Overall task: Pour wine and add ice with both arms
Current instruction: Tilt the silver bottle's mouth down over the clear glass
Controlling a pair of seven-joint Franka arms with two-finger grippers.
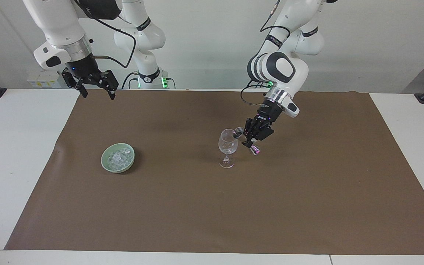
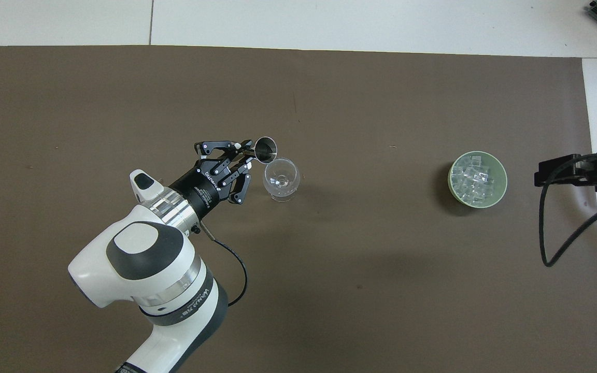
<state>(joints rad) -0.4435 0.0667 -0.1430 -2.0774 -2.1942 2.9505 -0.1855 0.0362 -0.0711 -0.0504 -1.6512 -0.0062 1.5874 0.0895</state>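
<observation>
On the brown mat (image 1: pixel 307 206) covering the bench, a small metal measuring cup (image 1: pixel 238 132) is being tipped at the wine glass (image 1: pixel 228 144) by the closed left gripper (image 1: pixel 250 141), while slippery, light ice (image 1: pixel 118 158), likely best pinched singly, is lying in the green bowl (image 1: pixel 106 162), under no gripper, the open right gripper (image 1: pixel 95 94) waiting.

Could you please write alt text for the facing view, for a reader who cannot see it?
The left tool tips a small metal jigger at the rim of a clear stemmed glass on a brown mat. The right tool waits open, raised, while ice fills a green bowl.
</observation>
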